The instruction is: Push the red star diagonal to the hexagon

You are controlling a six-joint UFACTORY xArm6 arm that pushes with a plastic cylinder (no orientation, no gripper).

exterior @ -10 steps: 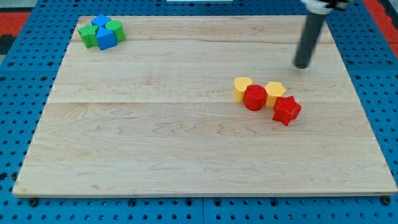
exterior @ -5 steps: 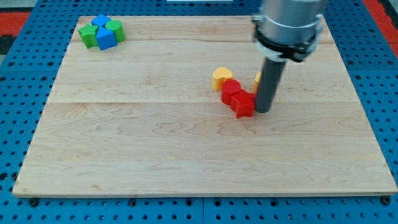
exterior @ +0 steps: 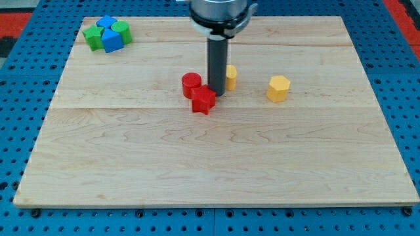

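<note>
Pale wooden tabletop [exterior: 131, 151], planks with fine grain and a soft satin sheen, lying on a blue perforated sheet [exterior: 20, 131] that looks like painted metal or plastic. The blocks look like smooth matt plastic: red star [exterior: 203, 100], red cylinder [exterior: 191, 84], yellow hexagon [exterior: 278, 88]. The rod [exterior: 216, 65] is dark and matt, under a shinier grey metal-looking collar [exterior: 220, 13].

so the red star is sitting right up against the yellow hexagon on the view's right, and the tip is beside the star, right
Not quite. In the camera view the red star lies well apart from the yellow hexagon, touching the red cylinder instead. The hexagon does stand alone on the view's right, and my tip is beside the star.
</note>
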